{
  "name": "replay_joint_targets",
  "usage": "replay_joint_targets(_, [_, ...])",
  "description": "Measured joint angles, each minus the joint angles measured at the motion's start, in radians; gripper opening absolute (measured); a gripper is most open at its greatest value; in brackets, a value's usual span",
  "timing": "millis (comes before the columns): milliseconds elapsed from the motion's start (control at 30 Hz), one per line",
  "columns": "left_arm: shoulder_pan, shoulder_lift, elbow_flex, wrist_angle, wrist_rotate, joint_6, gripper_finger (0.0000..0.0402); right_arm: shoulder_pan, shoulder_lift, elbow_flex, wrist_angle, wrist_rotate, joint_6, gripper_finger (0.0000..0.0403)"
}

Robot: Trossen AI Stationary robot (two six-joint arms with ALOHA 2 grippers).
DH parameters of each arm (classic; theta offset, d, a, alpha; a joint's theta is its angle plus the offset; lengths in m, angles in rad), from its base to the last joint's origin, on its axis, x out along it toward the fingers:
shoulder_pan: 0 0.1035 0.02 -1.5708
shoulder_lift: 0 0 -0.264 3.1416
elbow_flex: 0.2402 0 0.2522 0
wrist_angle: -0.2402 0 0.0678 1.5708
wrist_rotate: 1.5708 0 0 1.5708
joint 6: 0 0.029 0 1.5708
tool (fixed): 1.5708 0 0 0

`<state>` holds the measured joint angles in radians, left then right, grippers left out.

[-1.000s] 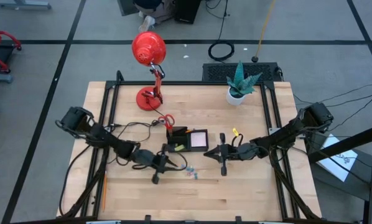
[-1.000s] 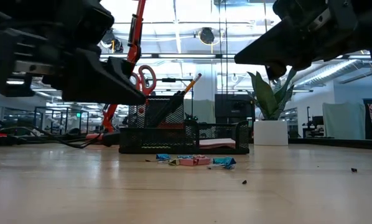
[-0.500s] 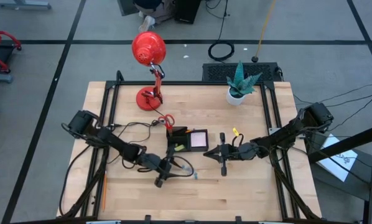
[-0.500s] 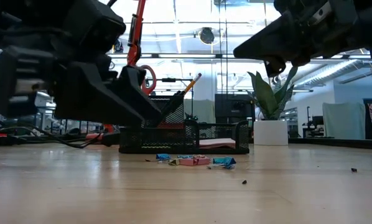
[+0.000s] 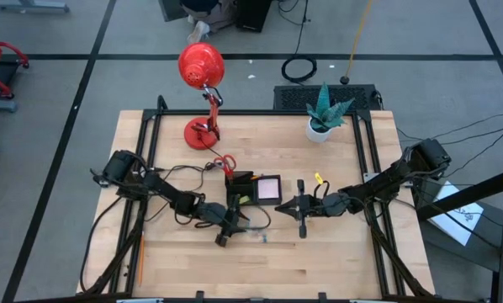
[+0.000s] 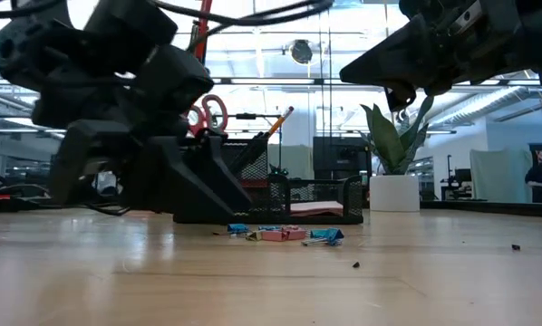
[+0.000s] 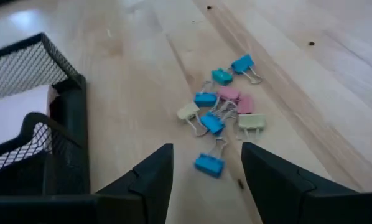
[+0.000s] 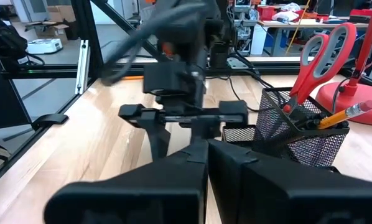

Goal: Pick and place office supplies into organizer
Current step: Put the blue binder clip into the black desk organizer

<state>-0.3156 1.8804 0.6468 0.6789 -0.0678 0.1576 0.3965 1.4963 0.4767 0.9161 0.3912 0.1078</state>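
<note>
Binder clips [image 7: 220, 115], blue, pink and cream, lie in a loose heap on the wooden surface [image 7: 335, 81], just ahead of the left pincer [image 7: 206, 177] and beside the black mesh organizer [image 7: 33, 143]. One blue clip [image 7: 209, 164] sits apart from the heap, almost between the two fingertips. Step in hand looks like the clip pick: left pincer is low over the surface, jaws about half open, holding nothing and touching nothing visible. Next move, my read: drop straight onto that near clip, close on its body rather than the wire handles, lift, carry over the organizer wall. Risk: small flat part, may skid or snag a neighbour.

Organizer already holds the red-handled scissors [image 8: 320, 53] and the orange pencil [image 8: 344, 115] in its tall cup, plus a pale sticky-note pad [image 5: 267, 188] in the flat bay.

Right pincer [image 5: 299, 207] hovers on the organizer's far side from the left pincer, jaws fully closed, empty as far as visible.
</note>
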Motion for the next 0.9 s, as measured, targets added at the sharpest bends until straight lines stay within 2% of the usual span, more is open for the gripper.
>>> replay_joint_targets(100, [0.026,0.0,0.0,-0.039,0.071,-0.017,0.0198,0.0,0.0,0.0,0.0,0.0,0.0,0.0004])
replay_joint_targets(533, [0.091,-0.001,0.0,-0.053,0.164,0.043,0.0198,0.0,0.0,0.0,-0.001,0.0,0.0,0.0004])
replay_joint_targets(767, [0.137,-0.001,-0.001,-0.06,0.322,0.07,0.0198,0.0,0.0,0.0,-0.002,0.0,0.0,0.0004])
replay_joint_targets(900, [0.14,-0.001,-0.001,-0.056,0.322,0.083,0.0198,-0.002,0.0,0.0,-0.003,-0.001,-0.002,0.0004])
